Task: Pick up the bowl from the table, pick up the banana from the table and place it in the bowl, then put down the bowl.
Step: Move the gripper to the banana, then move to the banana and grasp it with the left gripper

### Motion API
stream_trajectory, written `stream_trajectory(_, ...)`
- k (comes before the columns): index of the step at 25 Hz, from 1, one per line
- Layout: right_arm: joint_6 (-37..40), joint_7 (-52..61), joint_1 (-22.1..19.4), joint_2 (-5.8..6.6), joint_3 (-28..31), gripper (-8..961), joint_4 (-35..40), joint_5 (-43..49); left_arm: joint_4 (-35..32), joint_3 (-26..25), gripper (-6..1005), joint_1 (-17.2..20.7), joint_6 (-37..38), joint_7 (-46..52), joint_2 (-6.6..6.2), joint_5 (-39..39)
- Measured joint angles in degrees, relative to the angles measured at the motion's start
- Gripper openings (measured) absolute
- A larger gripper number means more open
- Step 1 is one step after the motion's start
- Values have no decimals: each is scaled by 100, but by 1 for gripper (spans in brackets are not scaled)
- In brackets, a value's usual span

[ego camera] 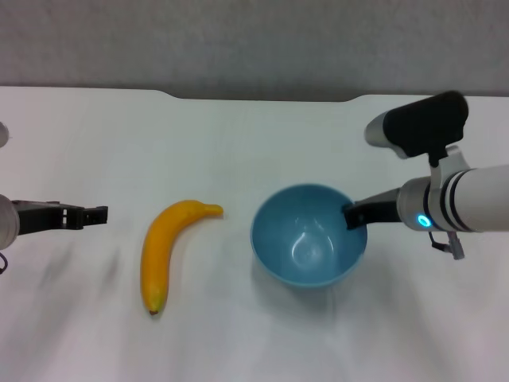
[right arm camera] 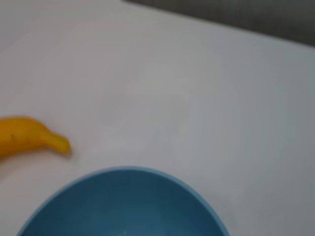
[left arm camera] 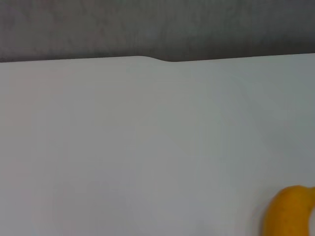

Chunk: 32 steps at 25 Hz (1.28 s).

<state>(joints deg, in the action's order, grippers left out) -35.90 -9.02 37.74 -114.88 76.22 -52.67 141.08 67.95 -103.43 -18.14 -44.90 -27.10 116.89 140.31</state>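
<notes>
The light blue bowl (ego camera: pixel 306 247) sits right of centre on the white table (ego camera: pixel 238 135). My right gripper (ego camera: pixel 351 216) reaches in from the right, with one dark finger inside the bowl's right rim, clamped on that rim. The bowl's rim fills the lower part of the right wrist view (right arm camera: pixel 123 206). The yellow-orange banana (ego camera: pixel 163 247) lies on the table left of the bowl, stem toward the bowl. It also shows in the left wrist view (left arm camera: pixel 290 211) and the right wrist view (right arm camera: pixel 24 137). My left gripper (ego camera: pixel 97 215) is open, low at the left edge, pointing at the banana and apart from it.
The table's far edge has a shallow notch (ego camera: pixel 262 97) against a grey wall. My right arm's wrist and camera housing (ego camera: pixel 421 127) stand above the table's right side. Bare white tabletop lies between the left gripper and the banana.
</notes>
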Motion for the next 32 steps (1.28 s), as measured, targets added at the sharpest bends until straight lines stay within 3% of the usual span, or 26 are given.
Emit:
stream_trajectory(6, -14, -21, -147, 11, 153, 44, -302, 60, 49, 136, 896, -1, -31, -46, -1, -373)
stream_trajectory(19, 10, -27, -473, -1, 137, 41, -586, 54, -114, 927, 895, -106, 324, -111, 15, -740)
stream_trajectory(26, -31, -30, -586, -4, 105, 41, -829, 68, -967, 1144, 895, -633, 578, -3, 19, -816)
stream_trajectory(32, -39, -30, -602, -7, 63, 41, -849, 61, -1270, 1463, 894, -766, 1047, 104, 26, -875)
